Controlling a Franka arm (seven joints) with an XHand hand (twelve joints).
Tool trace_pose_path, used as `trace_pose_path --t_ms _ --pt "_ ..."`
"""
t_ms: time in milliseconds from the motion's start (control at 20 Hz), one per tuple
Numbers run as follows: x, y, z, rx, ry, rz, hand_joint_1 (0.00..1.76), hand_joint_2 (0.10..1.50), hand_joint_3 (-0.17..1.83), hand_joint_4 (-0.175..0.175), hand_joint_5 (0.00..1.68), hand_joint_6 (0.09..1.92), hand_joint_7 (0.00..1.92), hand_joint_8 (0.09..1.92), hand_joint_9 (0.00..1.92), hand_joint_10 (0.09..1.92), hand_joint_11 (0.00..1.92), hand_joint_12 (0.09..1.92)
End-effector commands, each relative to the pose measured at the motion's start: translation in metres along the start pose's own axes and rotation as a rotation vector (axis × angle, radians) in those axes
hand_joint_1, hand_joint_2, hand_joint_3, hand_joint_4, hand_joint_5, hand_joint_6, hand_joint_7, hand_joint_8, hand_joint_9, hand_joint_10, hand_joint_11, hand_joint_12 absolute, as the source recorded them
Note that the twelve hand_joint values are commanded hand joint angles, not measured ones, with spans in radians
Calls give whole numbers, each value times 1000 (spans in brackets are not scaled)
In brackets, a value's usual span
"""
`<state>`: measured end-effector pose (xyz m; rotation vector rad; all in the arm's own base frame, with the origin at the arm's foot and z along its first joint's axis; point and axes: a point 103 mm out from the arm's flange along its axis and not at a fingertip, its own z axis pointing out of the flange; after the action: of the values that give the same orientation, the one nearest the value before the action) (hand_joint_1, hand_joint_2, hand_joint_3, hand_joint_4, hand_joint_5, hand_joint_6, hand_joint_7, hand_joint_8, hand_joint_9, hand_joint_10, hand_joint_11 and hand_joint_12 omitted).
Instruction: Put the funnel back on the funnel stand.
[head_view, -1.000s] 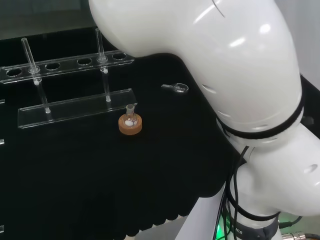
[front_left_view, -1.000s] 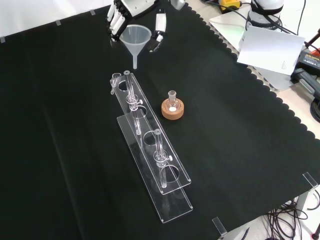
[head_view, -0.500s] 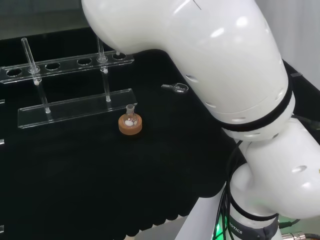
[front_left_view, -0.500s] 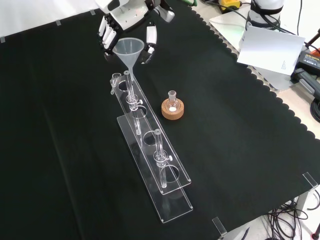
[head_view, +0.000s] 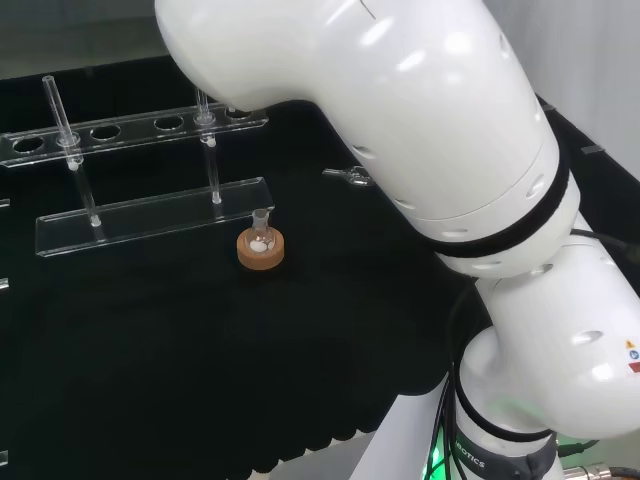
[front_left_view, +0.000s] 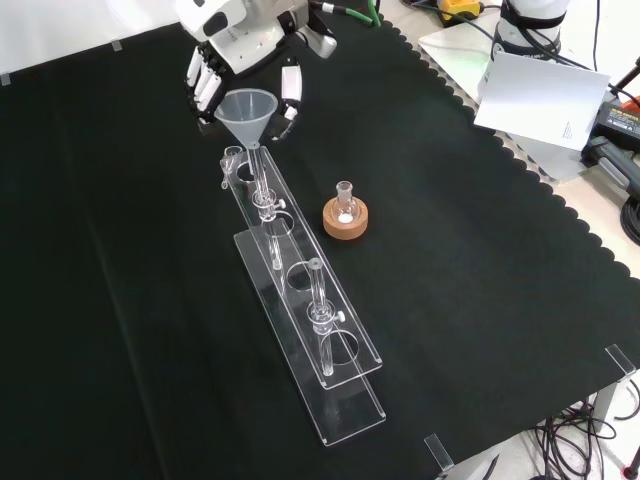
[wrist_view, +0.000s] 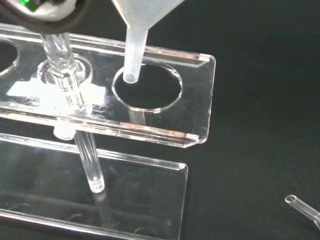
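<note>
A clear plastic funnel (front_left_view: 248, 105) hangs upright in the hand (front_left_view: 232, 45), whose fingers and thumb curl round its cone. In the front view it sits at the far end of the clear acrylic funnel stand (front_left_view: 300, 285). The wrist view has the funnel's stem (wrist_view: 135, 47) with its tip just over the end hole (wrist_view: 147, 87) of the stand's top plate, close to the hole's edge. Two glass rods rise through the stand (head_view: 150, 212); one rod (wrist_view: 67, 75) stands next to that hole.
A small flask in a cork ring (front_left_view: 345, 216) stands on the cloth right of the stand in the front view, also seen as the cork ring (head_view: 260, 248) in the head view. A small glass piece (head_view: 350, 176) lies near the arm's white links (head_view: 400, 130).
In the front view the hand has carried the funnel left and down, from beyond the stand's far end to over its end hole. The arm's links shifted left in the head view.
</note>
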<state>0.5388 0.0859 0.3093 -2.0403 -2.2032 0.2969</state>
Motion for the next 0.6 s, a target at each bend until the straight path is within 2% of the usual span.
trace_pose_path --t_ms 50,200,300,400,500,600 --pt "-1 9 10 20 -7 -6 845 776 606 -42 712 778 748 767 1134 403 759 1148" --pt "-3 12 16 36 -16 -5 844 775 606 -42 711 778 746 767 1131 402 759 1148" --pt "-4 13 21 66 6 -11 839 771 605 -42 703 776 735 764 1118 399 754 1148" --pt "-5 15 28 106 25 -17 775 737 599 -49 540 711 582 783 962 433 650 1204" --pt "-4 16 33 134 24 -20 703 710 567 -52 379 504 330 770 691 528 487 1283" --pt "-3 18 38 149 24 -21 663 701 534 -50 323 317 176 752 501 633 371 1344"
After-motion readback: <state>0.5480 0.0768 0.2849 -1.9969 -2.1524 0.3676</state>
